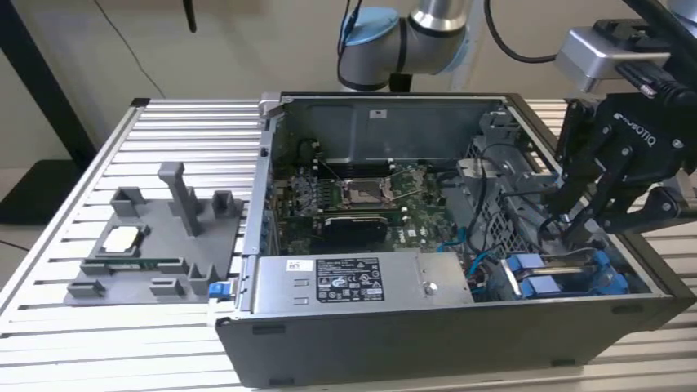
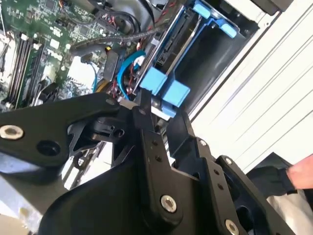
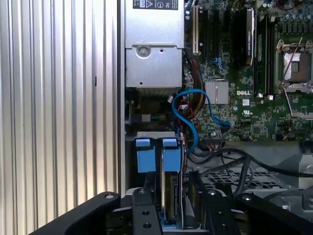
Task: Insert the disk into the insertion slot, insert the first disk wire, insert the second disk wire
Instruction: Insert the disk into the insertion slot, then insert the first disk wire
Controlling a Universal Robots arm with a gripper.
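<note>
Exterior view: disk [image 1: 564,261] at 6 o'clock from my gripper [image 1: 579,233] | long axis 9–3, seemingly in insertion slot [image 1: 501,216] | grip: I cannot tell.

In the exterior view, a printed label [image 1: 348,280] tops the power-supply box [image 1: 441,273] at six o'clock, and white lettering marks the gripper [image 1: 579,229] at three o'clock.

A plain cream wall [image 1: 240,41] closes the back of the room in the exterior view, with a thin dark cable [image 1: 120,41] hanging down it. At the exterior view's left a black post [image 1: 44,90] slants down to a dark base [image 1: 33,192] on the pale floor [image 1: 9,245]. In front stands a table [image 1: 163,139] of ribbed silver metal slats, which catch soft, even light and shine bright in both wrist views [image 3: 58,98] [image 2: 264,107].
</note>
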